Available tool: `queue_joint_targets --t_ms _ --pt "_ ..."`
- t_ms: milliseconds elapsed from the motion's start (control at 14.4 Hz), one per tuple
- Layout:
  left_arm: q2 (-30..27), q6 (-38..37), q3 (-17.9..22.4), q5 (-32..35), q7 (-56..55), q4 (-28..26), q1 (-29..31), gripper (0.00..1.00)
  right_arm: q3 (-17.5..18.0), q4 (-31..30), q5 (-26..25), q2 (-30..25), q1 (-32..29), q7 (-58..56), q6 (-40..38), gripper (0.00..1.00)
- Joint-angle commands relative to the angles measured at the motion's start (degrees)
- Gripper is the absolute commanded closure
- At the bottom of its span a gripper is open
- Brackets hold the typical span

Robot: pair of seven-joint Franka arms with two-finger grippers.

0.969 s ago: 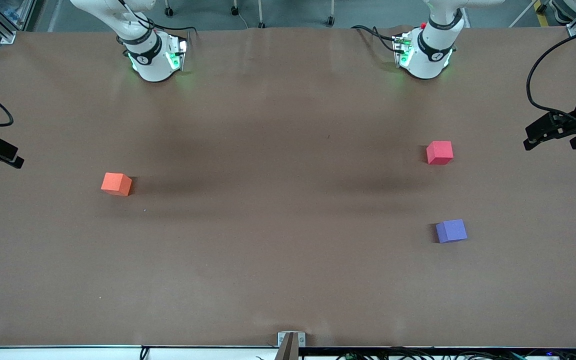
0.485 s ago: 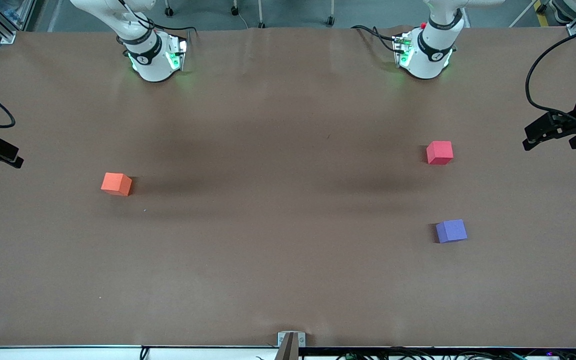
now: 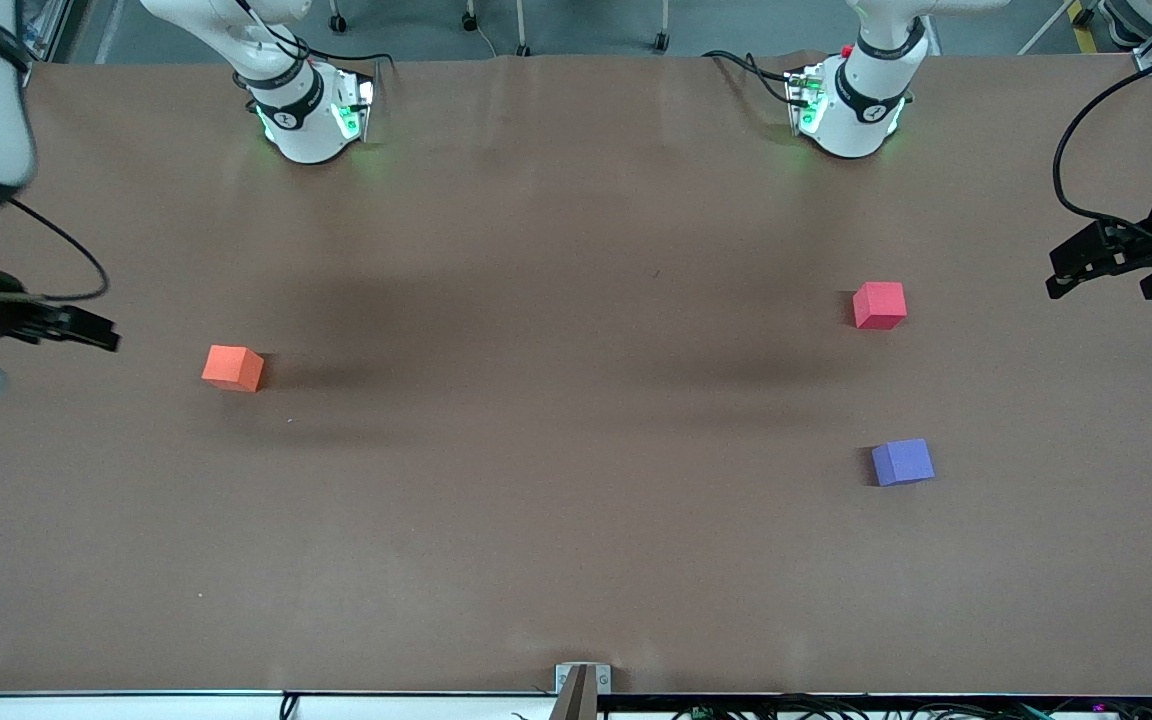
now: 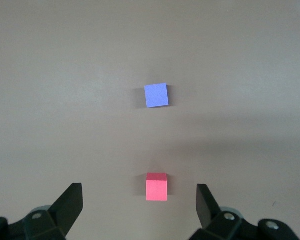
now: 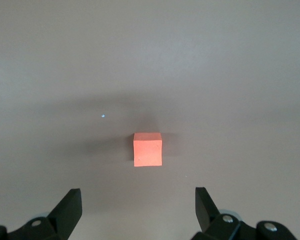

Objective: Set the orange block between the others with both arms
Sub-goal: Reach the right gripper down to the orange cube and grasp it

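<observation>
The orange block [image 3: 233, 368] sits on the brown table toward the right arm's end. My right gripper [image 3: 86, 330] hangs open over the table just outside it, toward that end; in the right wrist view the block [image 5: 148, 149] lies ahead of the wide-apart fingers [image 5: 138, 210]. The others stand toward the left arm's end: a pinkish-red cube [image 3: 879, 305] and, nearer the front camera, a purple-blue cube [image 3: 902, 462]. My left gripper [image 3: 1096, 288] hangs open by that table end, empty. The left wrist view shows the pinkish-red cube [image 4: 156, 186] and the purple-blue cube [image 4: 156, 95] ahead of its fingers [image 4: 139, 205].
The two white arm bases [image 3: 308, 115] [image 3: 851, 110] stand along the table edge farthest from the front camera. A small metal bracket [image 3: 582, 680] sits at the nearest edge. Black cables [image 3: 1086, 150] loop near the left gripper. A wide stretch of bare brown table separates the orange block from the other cubes.
The right arm has swung in over the table's end, bringing its gripper closer to the orange block. The left gripper and all three cubes have stayed put.
</observation>
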Motion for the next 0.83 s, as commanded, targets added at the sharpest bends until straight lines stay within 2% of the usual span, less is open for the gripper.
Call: queue_joint_targets --t_ms 0,346,623,762 --pt "-1.49 0.28 -0.34 -0.45 1.07 -1.37 0.44 0.00 0.43 -7.34 -0.82 0.70 -0.25 -0.27 5.90 0.00" --pt "-1.49 0.46 -0.34 -0.54 0.98 -1.37 0.53 0.00 0.43 -8.40 -0.82 10.11 -2.10 -0.36 8.99 0.00" --pt "-1.49 0.46 -0.34 -0.54 0.98 -1.37 0.53 0.00 0.43 -17.34 -0.82 10.73 -2.36 -1.05 20.13 0.00" --pt "-1.49 0.55 -0.34 -0.54 0.98 -1.37 0.53 0.00 0.43 -19.82 -0.73 10.73 -2.19 -1.32 22.61 0.00"
